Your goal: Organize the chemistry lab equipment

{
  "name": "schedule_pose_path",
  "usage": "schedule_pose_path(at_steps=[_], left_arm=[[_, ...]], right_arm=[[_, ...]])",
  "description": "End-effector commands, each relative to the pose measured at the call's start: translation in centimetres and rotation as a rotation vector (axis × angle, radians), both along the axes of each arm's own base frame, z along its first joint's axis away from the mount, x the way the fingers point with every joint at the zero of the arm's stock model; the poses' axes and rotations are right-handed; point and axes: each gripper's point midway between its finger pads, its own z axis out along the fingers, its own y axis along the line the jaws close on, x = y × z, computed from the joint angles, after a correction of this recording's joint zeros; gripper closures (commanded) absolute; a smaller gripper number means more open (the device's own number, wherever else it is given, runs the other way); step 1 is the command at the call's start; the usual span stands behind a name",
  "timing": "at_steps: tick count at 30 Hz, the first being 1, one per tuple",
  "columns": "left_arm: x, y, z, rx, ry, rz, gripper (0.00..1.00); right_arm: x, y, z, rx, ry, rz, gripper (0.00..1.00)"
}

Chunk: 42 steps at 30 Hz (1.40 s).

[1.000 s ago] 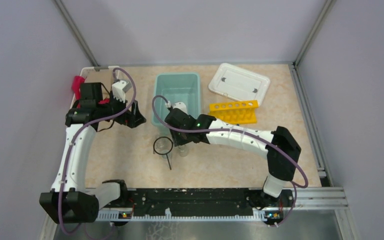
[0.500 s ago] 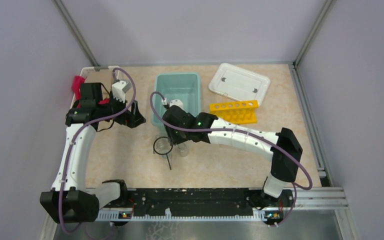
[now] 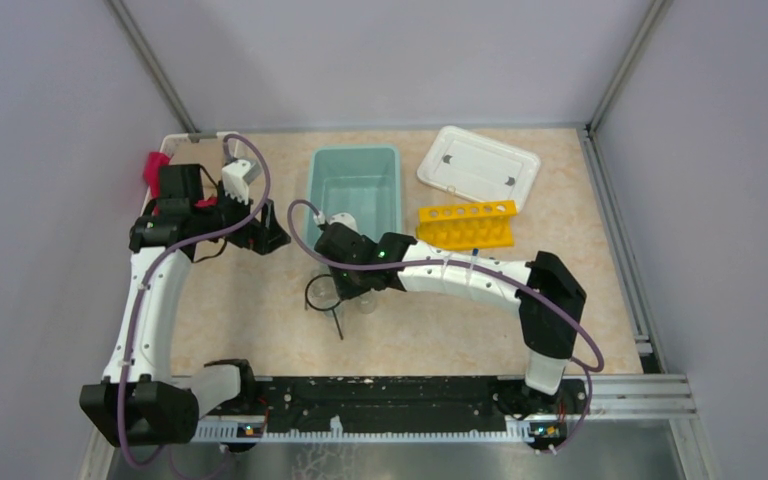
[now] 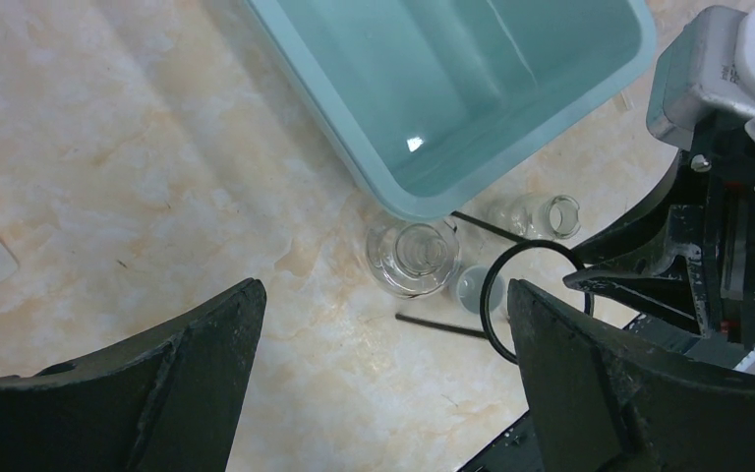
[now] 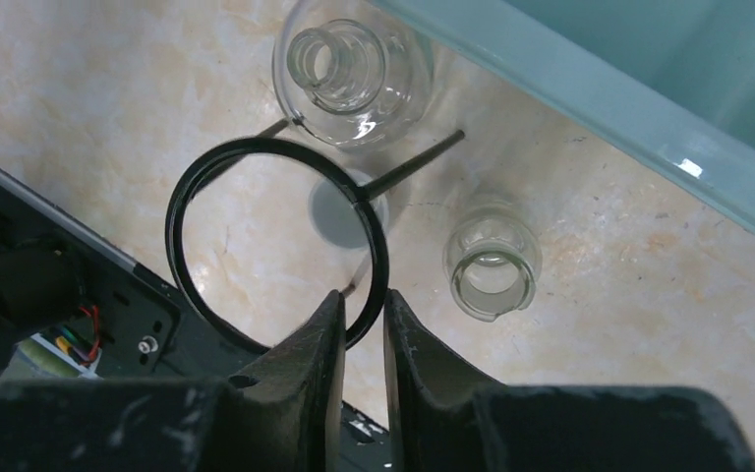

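Note:
The black wire ring sits beside the teal bin, its straight handle pointing away from the bin. My right gripper is shut on the ring's rim; it shows in the top view over the ring. I cannot tell if the ring is off the table. A round glass flask and a small beaker stand close by, also in the left wrist view. The yellow rack stands right of the bin. My left gripper hangs open and empty. No blue-capped tubes show.
The teal bin is at the back middle and looks bare inside. A white lid lies behind the rack. A white basket with red cloth sits at the far left, by my left arm. The black rail runs along the near edge.
My right gripper has moved left and a little nearer, coming over the ring's rim. The ring, glassware and left arm have stayed where they were.

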Motion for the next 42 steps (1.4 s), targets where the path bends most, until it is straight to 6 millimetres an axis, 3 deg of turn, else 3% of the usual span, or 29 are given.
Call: schedule_pose_path(at_steps=[1,5,13,17,24,36,39,42], left_arm=[[0.3,0.1,1.0,0.004,-0.034,-0.014,0.01],[0.3,0.2,1.1,0.011,-0.041,-0.013,0.01],[0.2,0.2,1.2,0.010,-0.045,-0.012,0.01],[0.2,0.1,1.2,0.008,-0.045,-0.013,0.01],[0.3,0.1,1.5,0.003,-0.048,-0.010,0.01],[0.7,0.4,2.4,0.014,-0.070,0.007,0.01],[0.8,0.5,2.8,0.020,-0.079,0.016,0.01],[1.0,0.7,3.3,0.020,-0.090,0.024,0.01]], right_arm=[[0.1,2.0,1.6,0.075,-0.021,0.018,0.88],[-0.3,2.5,2.7,0.117,-0.022,0.047,1.00],[-0.9,2.8,3.4,0.145,-0.006,0.078,1.00],[-1.5,3.3,4.9,0.201,0.014,0.096,1.00],[-2.8,3.4,9.0,0.309,0.024,0.137,1.00],[-4.6,2.5,14.0,0.415,0.030,0.195,1.00],[-4.7,2.3,16.7,0.455,0.003,0.209,1.00],[-3.9,1.6,21.0,0.492,-0.070,0.198,1.00]])
